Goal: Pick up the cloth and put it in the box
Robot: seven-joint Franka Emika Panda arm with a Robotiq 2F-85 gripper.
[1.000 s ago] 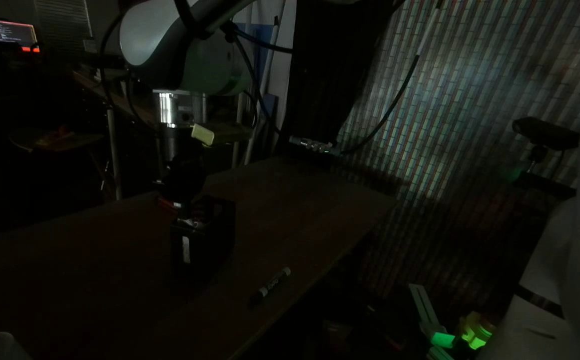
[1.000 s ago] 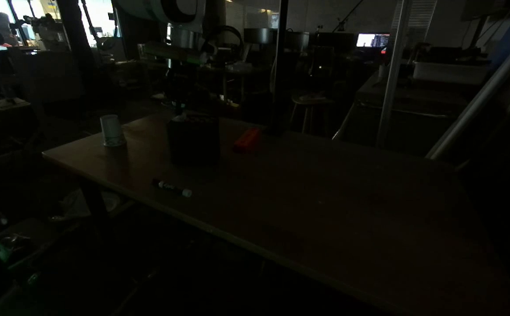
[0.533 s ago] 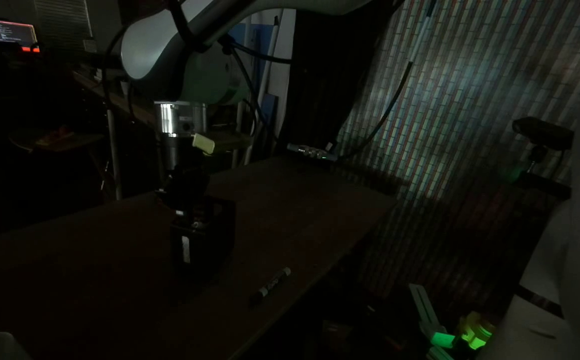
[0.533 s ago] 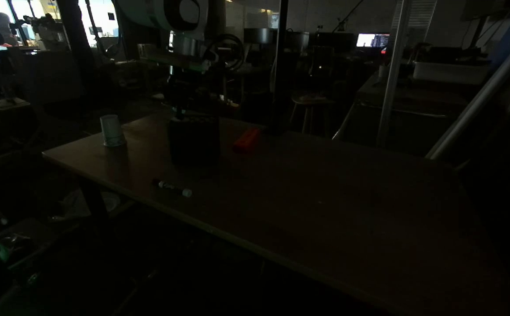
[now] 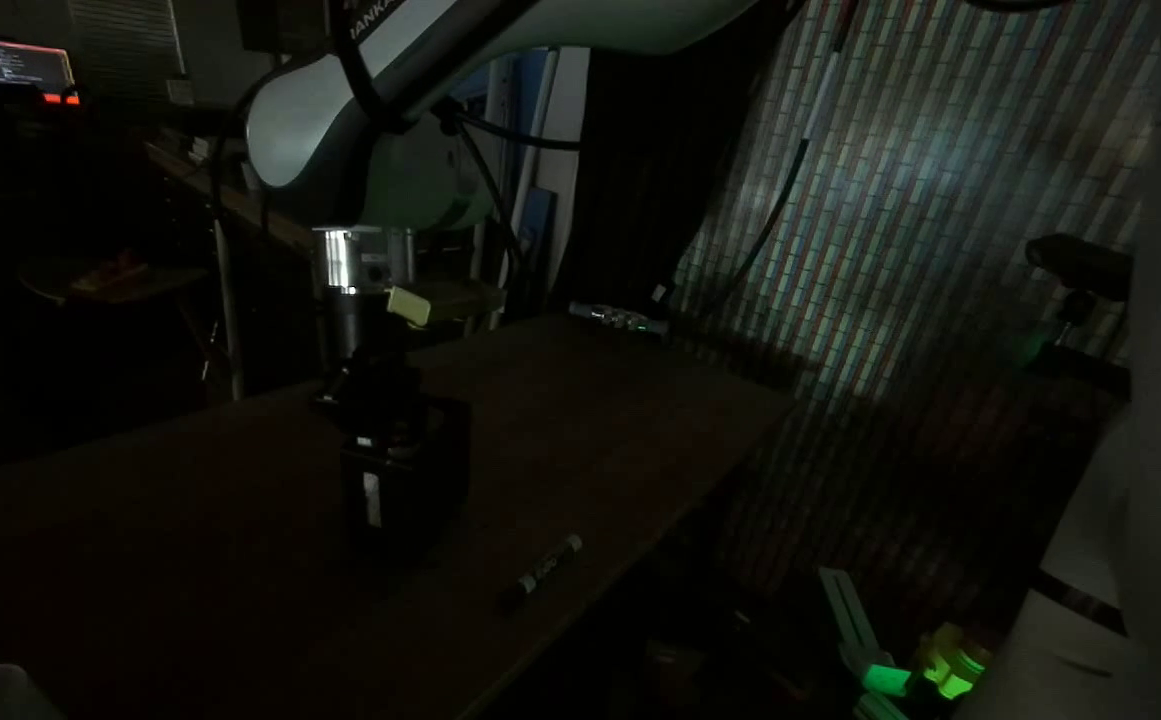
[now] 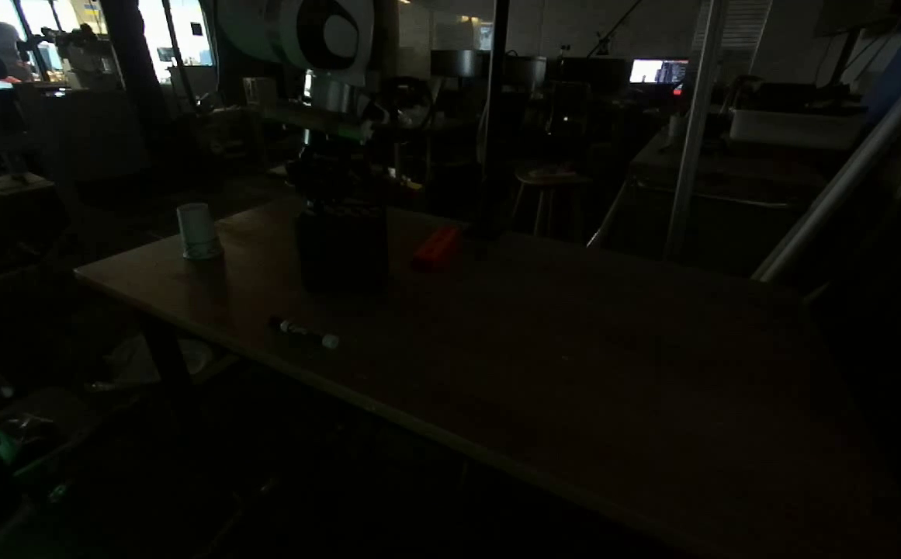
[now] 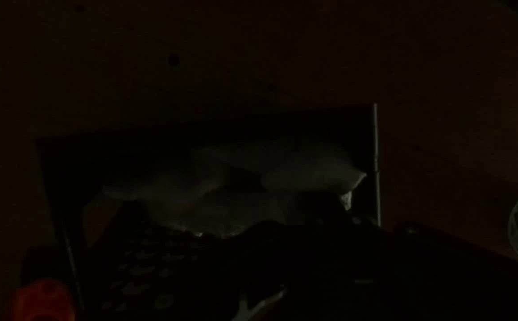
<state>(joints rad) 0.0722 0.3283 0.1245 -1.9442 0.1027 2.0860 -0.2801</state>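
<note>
The dark box (image 5: 425, 490) stands on the table with a white label on one side; it also shows in an exterior view (image 6: 345, 252). In the wrist view the pale cloth (image 7: 218, 214) lies bunched inside the box, whose rim (image 7: 377, 138) is visible. My gripper (image 5: 370, 425) points down at the box's open top, its tips at rim height or just below. In the wrist view the gripper (image 7: 312, 218) is a black shape covering part of the cloth and box. Its fingers are too dark to show whether they are apart or hold cloth.
A black marker (image 5: 545, 568) lies near the table edge in both exterior views. An upturned cup (image 6: 199, 233) and a red object (image 6: 436, 247) stand either side of the box. A dark vertical pole (image 6: 493, 116) rises behind the table. The scene is very dark.
My arm and gripper have moved down toward the box, bringing the fingers into its top. The pale bit seen at the rim earlier is now mostly covered. Box, marker, cup and red object have not moved.
</note>
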